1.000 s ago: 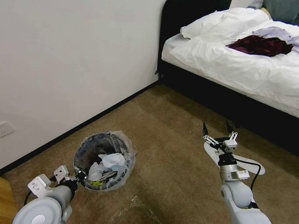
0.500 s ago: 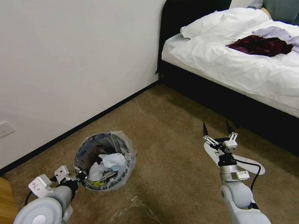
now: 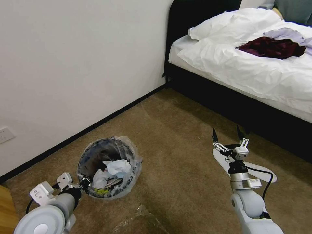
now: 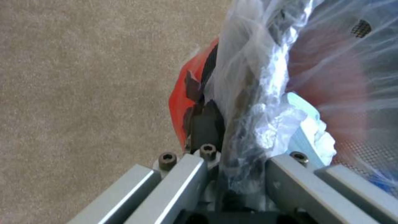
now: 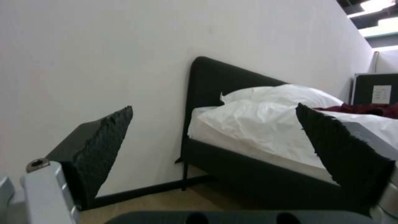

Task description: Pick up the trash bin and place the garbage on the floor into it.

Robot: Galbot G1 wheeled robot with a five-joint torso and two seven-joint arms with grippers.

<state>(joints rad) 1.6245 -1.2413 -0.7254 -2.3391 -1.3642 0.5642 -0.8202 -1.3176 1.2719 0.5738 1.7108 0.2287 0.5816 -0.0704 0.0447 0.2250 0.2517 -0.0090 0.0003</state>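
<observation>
The left arm reaches low from the robot's left shoulder, its left gripper clamped on the near rim of the trash bin, one finger outside the wall and one inside, pinching the crinkly clear liner bag between them. In the left wrist view a red patch shows just beyond the outer finger. The bin rests on or just above the tan carpet floor; which one, the pictures do not settle. Inside the bin, just past the gripper, lie crumpled white tissues and a yellow-green wrapper. Beyond the bin a white wall meets the carpet along a dark baseboard.

The right arm stands forward and upright on the robot's right, well apart from the bin, wrist pointing forward and slightly up. Its right gripper is spread wide and holds nothing; the two black ridged fingers frame open air. Farther ahead of it stands a dark-framed bed with rumpled white bedding and a dark red garment on top.
</observation>
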